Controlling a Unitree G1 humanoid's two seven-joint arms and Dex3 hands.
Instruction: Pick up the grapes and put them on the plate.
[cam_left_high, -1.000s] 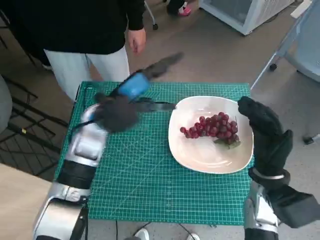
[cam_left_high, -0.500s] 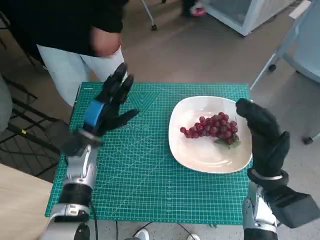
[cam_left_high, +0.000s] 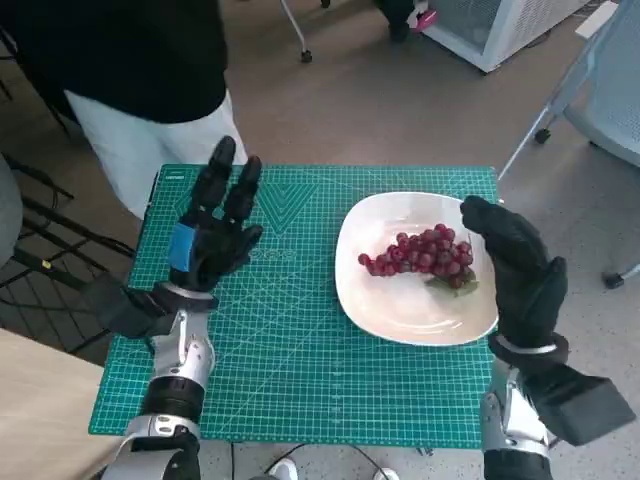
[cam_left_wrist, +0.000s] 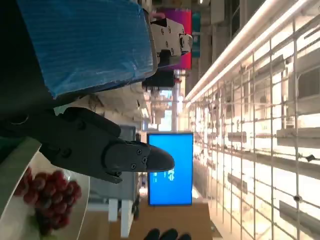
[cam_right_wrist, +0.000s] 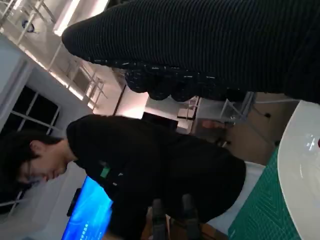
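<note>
Grapes already sitting on the plate, both hands off them

Biggest thing is the green gridded cutting mat (cam_left_high: 300, 350) covering the counter; the white rounded-square ceramic plate (cam_left_high: 400, 310) lies toward the mat's right side, with the bunch of red grapes (cam_left_high: 420, 253) in its far half, long axis running across the plate, stem end nearest the right hand. The black blue-taped left hand (cam_left_high: 212, 235) hovers left of the plate, fingers spread, holding nothing. The black-gloved right hand (cam_left_high: 515, 265) hangs over the plate's right rim, loosely apart, empty, so I'd guess the job's basically done.
</note>
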